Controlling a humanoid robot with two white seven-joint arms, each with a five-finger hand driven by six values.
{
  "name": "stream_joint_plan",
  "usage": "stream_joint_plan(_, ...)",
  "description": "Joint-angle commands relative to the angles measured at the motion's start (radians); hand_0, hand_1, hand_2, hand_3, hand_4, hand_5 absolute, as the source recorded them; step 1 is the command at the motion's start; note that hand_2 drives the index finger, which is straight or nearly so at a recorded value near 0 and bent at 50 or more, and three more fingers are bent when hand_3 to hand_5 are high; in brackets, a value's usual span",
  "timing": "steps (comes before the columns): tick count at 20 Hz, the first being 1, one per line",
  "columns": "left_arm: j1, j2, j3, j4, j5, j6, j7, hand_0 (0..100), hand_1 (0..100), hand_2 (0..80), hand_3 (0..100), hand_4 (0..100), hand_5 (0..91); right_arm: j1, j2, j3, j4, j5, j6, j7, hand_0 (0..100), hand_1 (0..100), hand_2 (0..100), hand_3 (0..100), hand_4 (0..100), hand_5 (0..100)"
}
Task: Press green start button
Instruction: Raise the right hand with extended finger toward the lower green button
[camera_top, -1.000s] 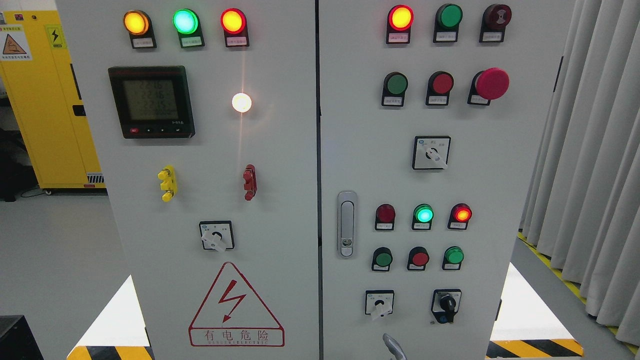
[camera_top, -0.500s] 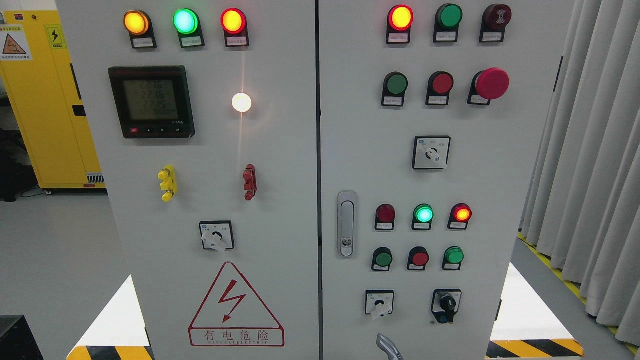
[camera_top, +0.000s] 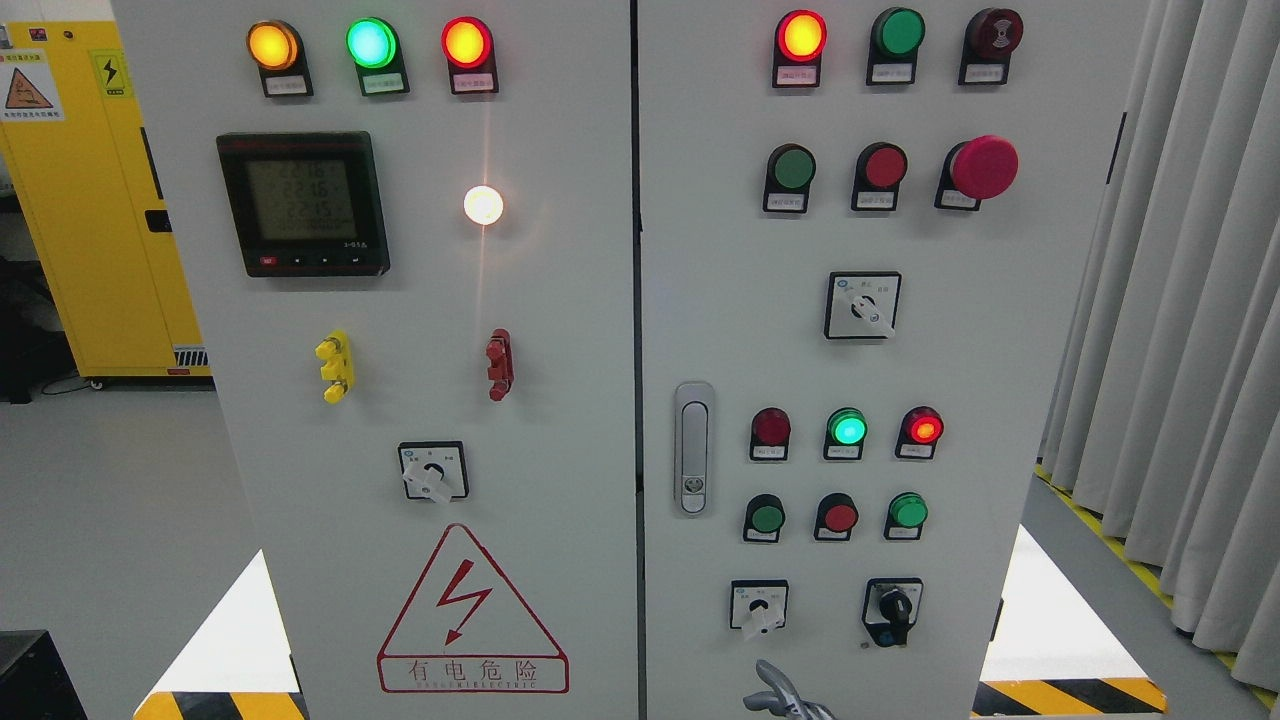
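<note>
A grey control cabinet fills the head view. Its right door (camera_top: 1000, 330) carries green push buttons: one in the upper row (camera_top: 793, 168), one at the lower left (camera_top: 767, 518) and one at the lower right (camera_top: 908, 511). A lit green lamp (camera_top: 848, 429) sits above the lower buttons. My right hand (camera_top: 782, 697) shows only as a small grey metal part at the bottom edge, below the white selector switch (camera_top: 759, 608) and well under the lower green buttons. It touches nothing. The left hand is out of view.
Red buttons (camera_top: 840, 517) (camera_top: 884, 166) and a red mushroom stop (camera_top: 984, 167) sit beside the green ones. A door latch (camera_top: 693, 448) and a black key switch (camera_top: 892, 607) are near the hand. A yellow cabinet (camera_top: 90, 200) stands left, grey curtains (camera_top: 1190, 350) right.
The right hand has risen a little at the bottom edge and shifted slightly left; more of it shows now. The panel lamps and switches are unchanged.
</note>
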Motion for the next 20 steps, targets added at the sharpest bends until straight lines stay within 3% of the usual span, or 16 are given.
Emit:
stream_joint_plan(1,0.000,0.000,0.000,0.000,0.000,0.000,-0.001,12,56,0.0,0,0,0.0,-0.055,0.001,-0.094,-0.013,0.234,0.008,-0.036,50,86,0,81,84,96)
stream_joint_plan(5,0.000,0.000,-0.001,0.000,0.000,0.000,-0.001,12,56,0.0,0,0,0.0,-0.087,0.002,-0.107,-0.013,0.338,0.031,-0.065,55,90,0,83,86,98)
stream_joint_plan(11,0.000,0.000,0.000,0.000,0.000,0.000,-0.001,12,56,0.0,0,0,0.0,-0.169,0.001,-0.101,0.016,0.424,0.099,-0.065,60,95,0,84,87,100)
stream_joint_plan(20,0.000,0.000,0.000,0.000,0.000,0.000,-0.001,12,56,0.0,0,0,0.0,-0.239,0.001,-0.086,0.065,0.432,0.117,-0.050,62,98,0,86,88,100)
